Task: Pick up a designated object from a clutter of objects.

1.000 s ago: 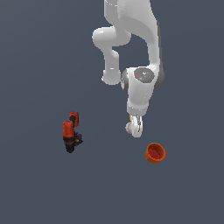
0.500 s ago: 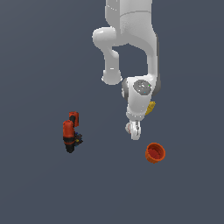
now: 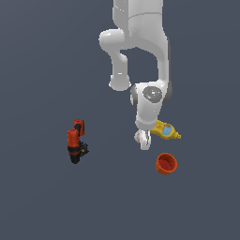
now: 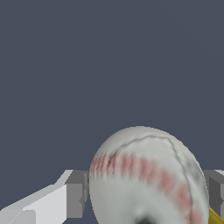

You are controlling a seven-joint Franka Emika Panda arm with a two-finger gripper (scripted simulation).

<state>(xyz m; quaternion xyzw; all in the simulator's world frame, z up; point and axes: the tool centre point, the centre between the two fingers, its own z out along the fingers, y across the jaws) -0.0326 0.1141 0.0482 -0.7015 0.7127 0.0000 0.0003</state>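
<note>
The white ball (image 4: 144, 170) with faint red seam marks sits between my two fingers in the wrist view, and both pads touch its sides. In the exterior view my gripper (image 3: 143, 140) points down and is shut on the ball (image 3: 139, 137), most of which the fingers hide. The rest of the clutter lies around it: the yellow squeeze bottle (image 3: 166, 131) just to the exterior view's right of the gripper, the orange-red cup (image 3: 166, 163) below it, and the red-and-black power drill (image 3: 75, 142) far to the exterior view's left.
The floor is plain dark grey. A sliver of the yellow bottle (image 4: 215, 217) shows beside one finger (image 4: 77, 199) in the wrist view. The white arm (image 3: 150, 101) rises above the gripper.
The yellow bottle has moved out from behind the wrist, toward the exterior view's lower right. The gripper stays at the ball. The cup and drill have not moved.
</note>
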